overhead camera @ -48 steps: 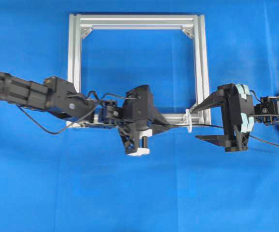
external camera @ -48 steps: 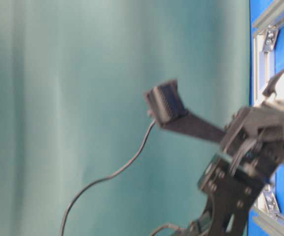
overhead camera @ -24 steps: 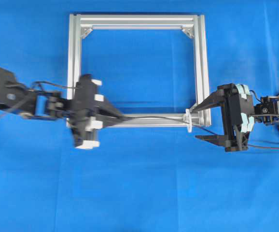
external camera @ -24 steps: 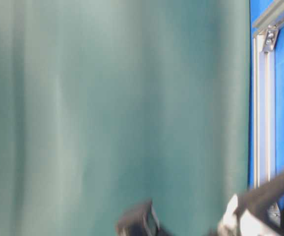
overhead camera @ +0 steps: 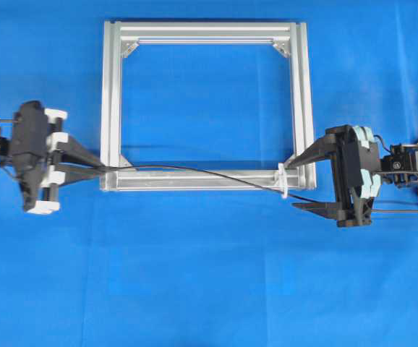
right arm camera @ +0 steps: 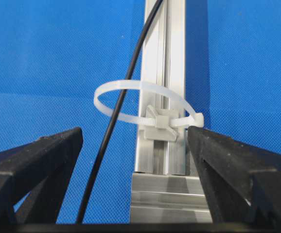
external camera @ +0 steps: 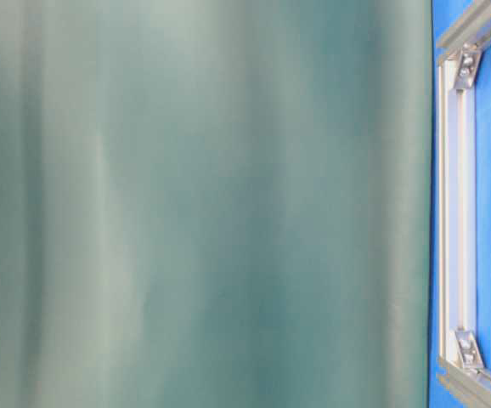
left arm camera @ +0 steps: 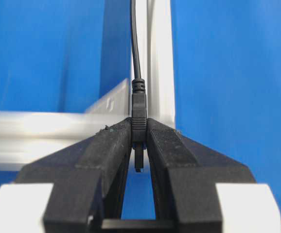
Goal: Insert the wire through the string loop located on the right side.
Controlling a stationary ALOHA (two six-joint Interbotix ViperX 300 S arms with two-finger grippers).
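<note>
Though overhead unclear — wire [right arm camera: 112,121] inside string loop [right arm camera: 131,87].

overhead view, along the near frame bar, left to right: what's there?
Left gripper shut on the wire's plug → wire → string loop → right gripper, open.

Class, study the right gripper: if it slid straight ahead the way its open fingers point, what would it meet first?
Most likely the white string loop on the frame bar, with the wire running through it. The right gripper has both lined up between its open fingers; depth is hard to judge.
</note>
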